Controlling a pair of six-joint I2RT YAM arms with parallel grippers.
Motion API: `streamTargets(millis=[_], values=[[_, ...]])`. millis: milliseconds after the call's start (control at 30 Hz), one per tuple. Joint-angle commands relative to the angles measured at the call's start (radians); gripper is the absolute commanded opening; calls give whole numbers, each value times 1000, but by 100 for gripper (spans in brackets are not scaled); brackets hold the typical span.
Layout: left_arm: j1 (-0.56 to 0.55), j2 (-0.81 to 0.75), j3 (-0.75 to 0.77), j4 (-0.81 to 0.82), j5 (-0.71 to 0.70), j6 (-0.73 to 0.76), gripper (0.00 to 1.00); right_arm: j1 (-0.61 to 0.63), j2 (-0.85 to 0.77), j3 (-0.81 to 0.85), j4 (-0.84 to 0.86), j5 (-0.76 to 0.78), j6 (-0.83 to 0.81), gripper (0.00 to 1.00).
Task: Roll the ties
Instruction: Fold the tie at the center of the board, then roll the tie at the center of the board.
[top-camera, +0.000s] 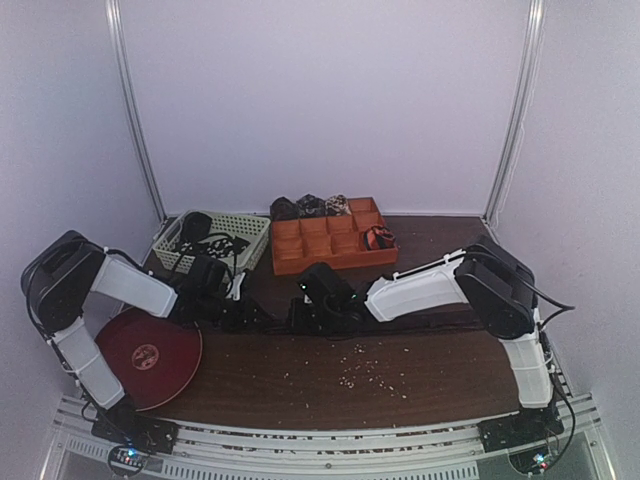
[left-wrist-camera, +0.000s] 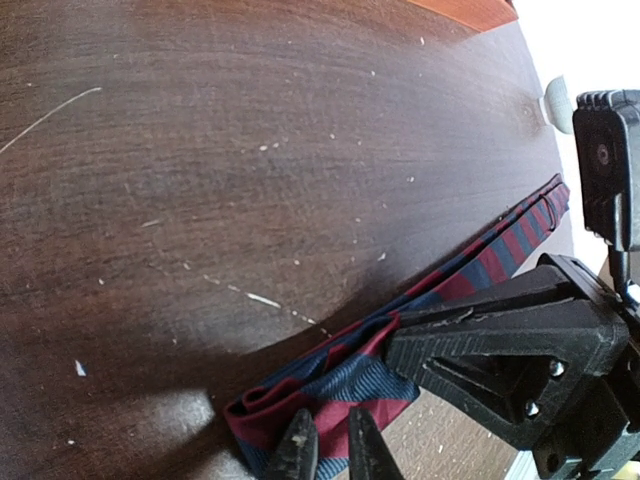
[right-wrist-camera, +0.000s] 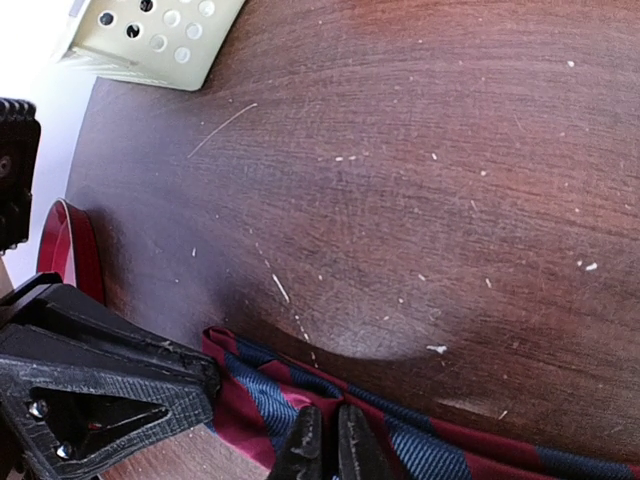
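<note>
Pinching the striped tie (left-wrist-camera: 340, 378) midway along the desk (left-wrist-camera: 250, 150), right pincer (right-wrist-camera: 322, 445) sits clamped on its folded end, left pincer still part open there; slick fabric may slip, undoing the fold.

White-shelled arms (top-camera: 415, 295) with black joints (top-camera: 495, 290) and screw-fastened black end effectors (left-wrist-camera: 330, 450).

Wooden table (top-camera: 400, 350), tie (left-wrist-camera: 505, 248), tray (top-camera: 330, 263), basket (top-camera: 258, 228), plate (top-camera: 150, 355)

Finely ribbed woven cloth tie (right-wrist-camera: 430, 445), matt scuffed wood-grain table (right-wrist-camera: 400, 150), perforated smooth plastic basket (right-wrist-camera: 150, 30)
</note>
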Motion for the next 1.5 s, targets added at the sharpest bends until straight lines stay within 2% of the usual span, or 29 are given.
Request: streamTargets(millis=[0,300,533,733,900,1067,1333,1467], values=[[-6,-1,-26,38,-14,5,14,5,29,17,-42,18,-32,8],[-6,28,-68,71,-23,19,7,4,36,10,-70,43,-49,4],[-6,-61,-9,-57,-77,65,6,4,31,12,-68,37,-65,4],[-26,-62,-17,12,13,22,6,4,31,14,-52,24,-64,4],[-41,7,-19,45,14,19,4,4,26,22,-57,25,-62,4],[-41,59,-21,53,1,22,4,5,-2,56,-106,45,-71,8],[-41,42,-13,28,-26,30,4,11,-58,55,-131,63,-71,16],[-41,36,-2,22,-26,29,4,17,-58,60,-144,77,-70,17]])
